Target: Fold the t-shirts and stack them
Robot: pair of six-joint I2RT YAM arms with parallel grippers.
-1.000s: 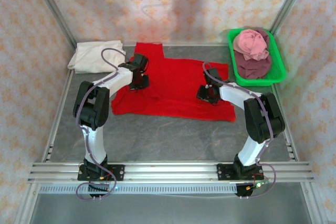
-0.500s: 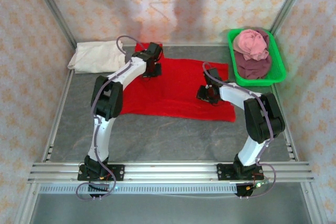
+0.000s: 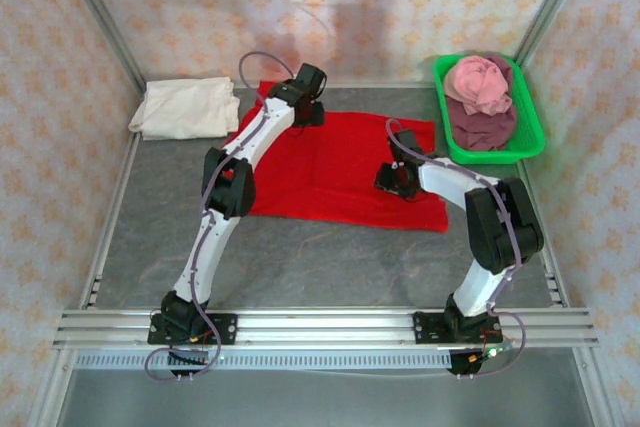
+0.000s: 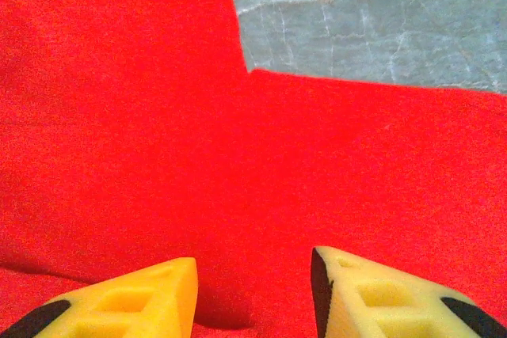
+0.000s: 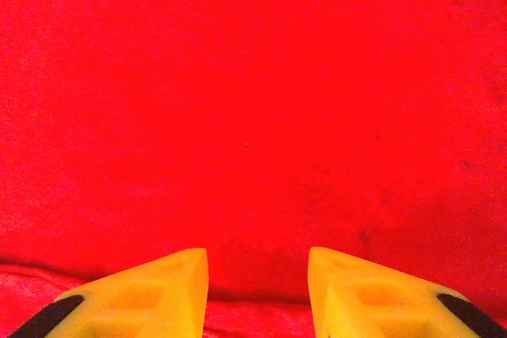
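A bright red t-shirt (image 3: 340, 162) lies spread flat in the middle of the grey table. My left gripper (image 3: 311, 115) is above its far edge, next to the sleeve. In the left wrist view my left gripper (image 4: 253, 265) is open, with only flat red cloth (image 4: 158, 116) between the yellow fingers. My right gripper (image 3: 397, 183) rests on the shirt's right part. Seen from the right wrist, my right gripper (image 5: 257, 257) is open over red cloth (image 5: 253, 77), a low fold line running between the fingertips. A folded cream-white t-shirt (image 3: 185, 109) lies at the far left.
A green tray (image 3: 532, 137) at the far right holds a pink t-shirt (image 3: 478, 82) on top of a dull maroon one (image 3: 482, 127). Bare grey table (image 4: 372, 13) shows just past the red shirt's far edge. Frame posts and patterned walls close in the sides and back.
My left arm has swung from the red shirt's left part out to its far edge, and its gripper has gone from shut to open. The shirt's left edge is now partly hidden by the arm. The right arm is still.
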